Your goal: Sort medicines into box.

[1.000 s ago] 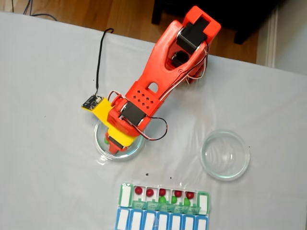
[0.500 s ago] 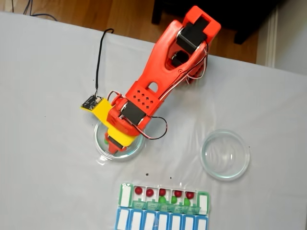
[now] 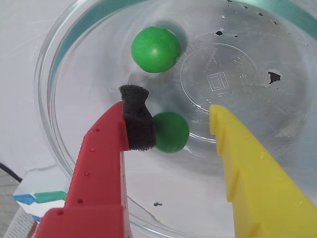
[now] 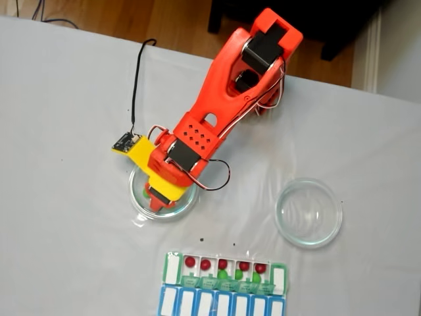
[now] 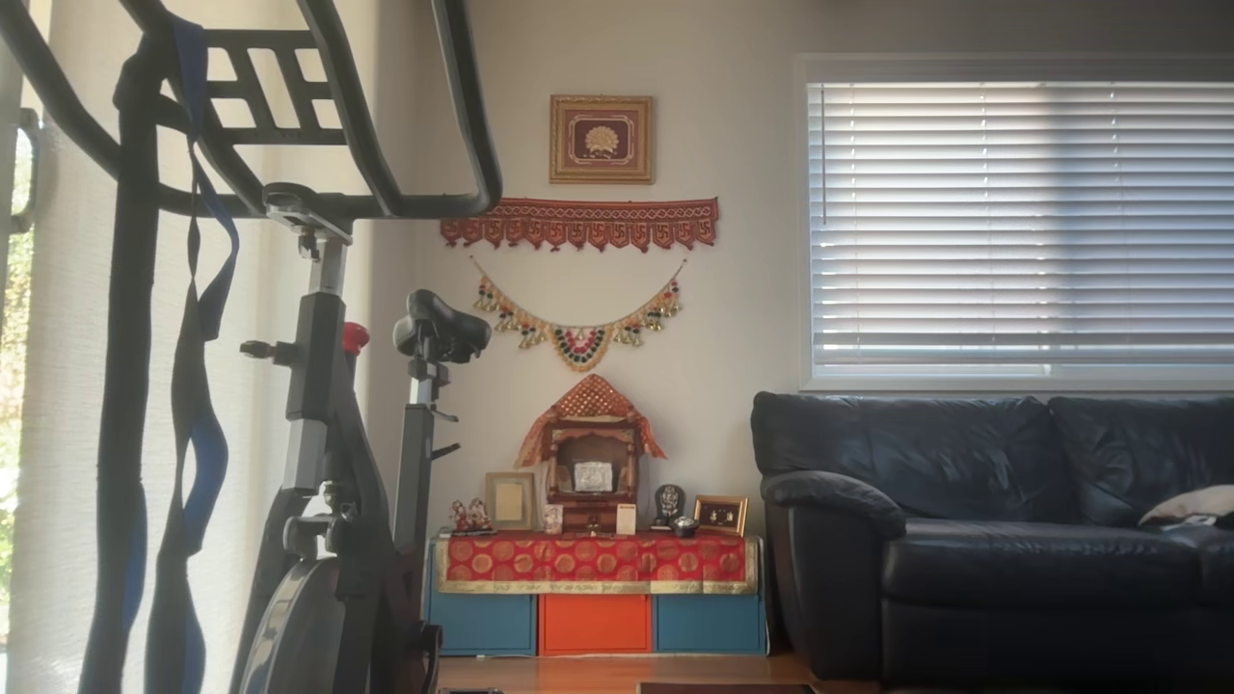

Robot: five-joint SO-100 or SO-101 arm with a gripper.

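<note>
Now the pick is underway: inside the glass dish [image 3: 59,99] on the bench, the parted fingers [image 3: 138,124] bracket a green pill [image 3: 171,132], so closing comes next, then carrying to the box [image 4: 223,280].

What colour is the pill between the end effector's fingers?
Green; the pill shows best in the wrist view, touching the black foam pad.

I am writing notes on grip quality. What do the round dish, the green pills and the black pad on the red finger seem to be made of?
The dish looks like clear glass or hard plastic: transparent, glossy, with a moulded mark in its base. The green pills look smooth and hard-coated, with a soft sheen. The black pad looks like porous foam, matt and fuzzy-edged. The pincer stands open around one pill.
</note>
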